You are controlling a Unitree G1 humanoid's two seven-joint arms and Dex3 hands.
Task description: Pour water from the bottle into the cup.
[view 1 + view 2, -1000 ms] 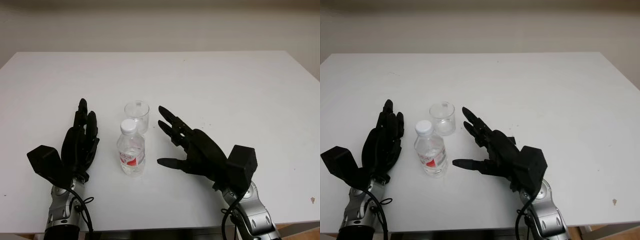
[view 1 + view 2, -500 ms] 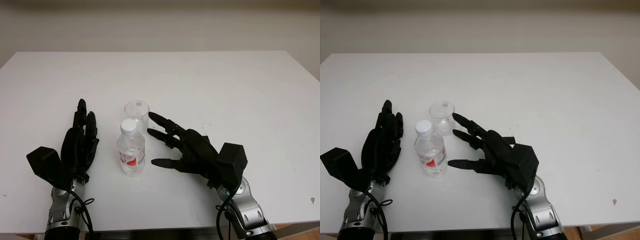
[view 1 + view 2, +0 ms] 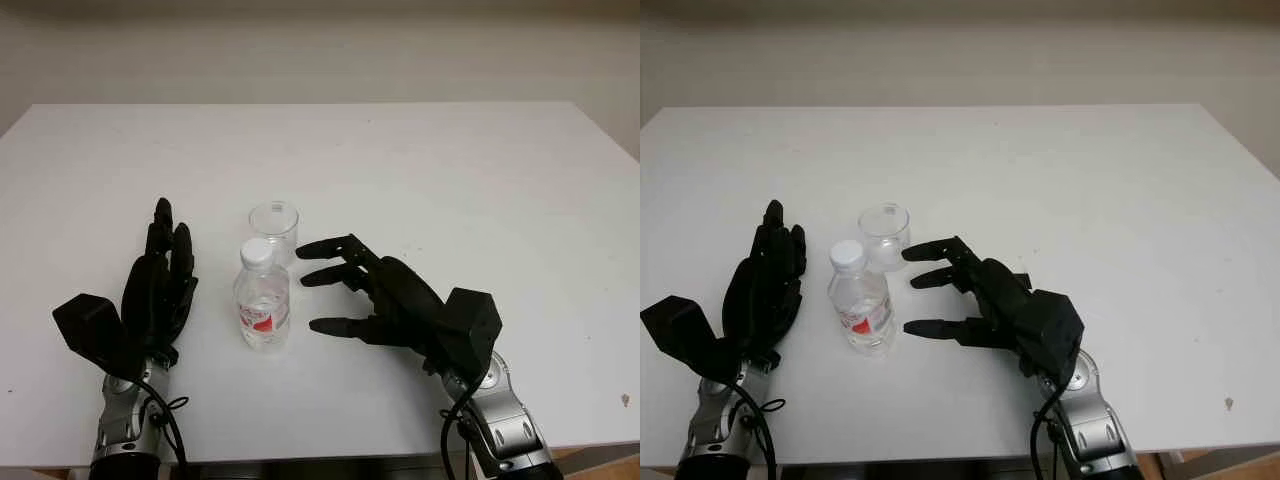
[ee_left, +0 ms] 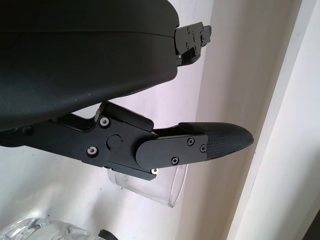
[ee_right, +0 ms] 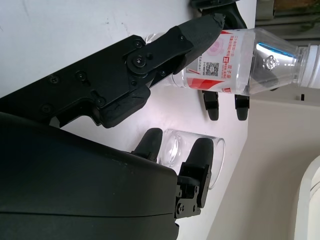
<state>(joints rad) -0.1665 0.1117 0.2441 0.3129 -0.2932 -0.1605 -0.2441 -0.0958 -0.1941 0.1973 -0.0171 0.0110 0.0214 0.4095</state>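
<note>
- Left eye view: small clear plastic bottle (image 3: 264, 306), white-capped, is being flanked by right hand (image 3: 372, 296), fingers apart, positioned for grasping.
- Clear glass cup (image 3: 274, 228) is being kept just behind, ready for pouring.
- Left hand (image 3: 160, 280) is being held open beside the bottle.

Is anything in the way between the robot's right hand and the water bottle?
No, nothing is. The right hand is open beside the bottle, with just bare table between them. The cup stands behind the bottle.

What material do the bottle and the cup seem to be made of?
The bottle looks like thin clear plastic: see-through walls, a white screw cap, and a red and white printed label. The cup is clear, glossy and smooth-walled; glass or hard plastic, the look leaves it open.
</note>
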